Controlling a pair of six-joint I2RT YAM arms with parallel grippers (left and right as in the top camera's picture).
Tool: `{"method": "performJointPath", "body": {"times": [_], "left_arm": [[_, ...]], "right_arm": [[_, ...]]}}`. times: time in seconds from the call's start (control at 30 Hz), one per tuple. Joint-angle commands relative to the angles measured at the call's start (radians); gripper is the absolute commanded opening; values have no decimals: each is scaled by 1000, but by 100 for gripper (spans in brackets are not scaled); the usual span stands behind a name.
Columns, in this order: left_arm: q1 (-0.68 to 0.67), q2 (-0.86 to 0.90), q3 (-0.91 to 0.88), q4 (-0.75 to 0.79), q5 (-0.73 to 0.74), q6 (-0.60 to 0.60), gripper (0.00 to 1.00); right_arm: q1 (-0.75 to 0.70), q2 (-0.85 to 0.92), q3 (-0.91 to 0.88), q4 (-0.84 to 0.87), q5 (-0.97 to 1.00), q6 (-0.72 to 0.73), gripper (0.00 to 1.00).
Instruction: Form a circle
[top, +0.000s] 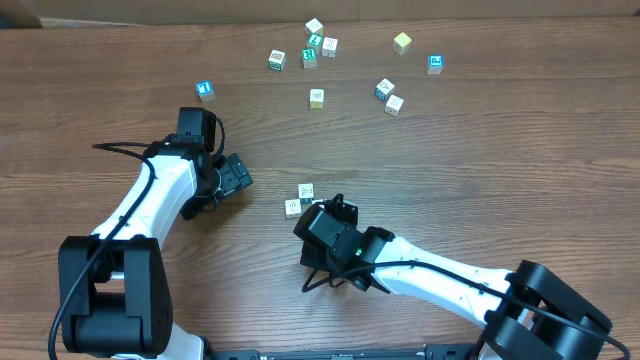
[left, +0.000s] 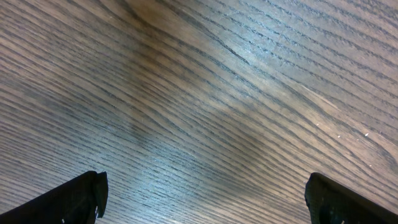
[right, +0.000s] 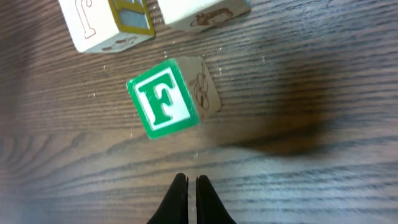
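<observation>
Resting by clenched right pincer (right: 188, 182), three cubes (right: 163, 102), perhaps eleven scattered beyond, left pincer (left: 205, 188) released.

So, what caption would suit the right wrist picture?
Shut fingers of the right arm just short of a green F cube lying on the wooden table, two more cream cubes beyond.

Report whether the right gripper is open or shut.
Shut. In the right wrist view the right gripper has its fingertips pressed together with nothing between them, just short of the green F cube.
</observation>
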Motion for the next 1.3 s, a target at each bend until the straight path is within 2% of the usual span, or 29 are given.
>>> {"method": "performJointPath", "body": {"times": [0.0,0.4,1.27], "left_arm": [[-1,8,15,-2,5,-18,100],[-1,8,15,-2,5,-18,100],[-1,8,15,-2,5,-18,100]], "right_arm": [[6,53,-6,17,13,59,4],[5,80,-6,102,29,72,4],[5,80,-6,126,125,68,4]]}}
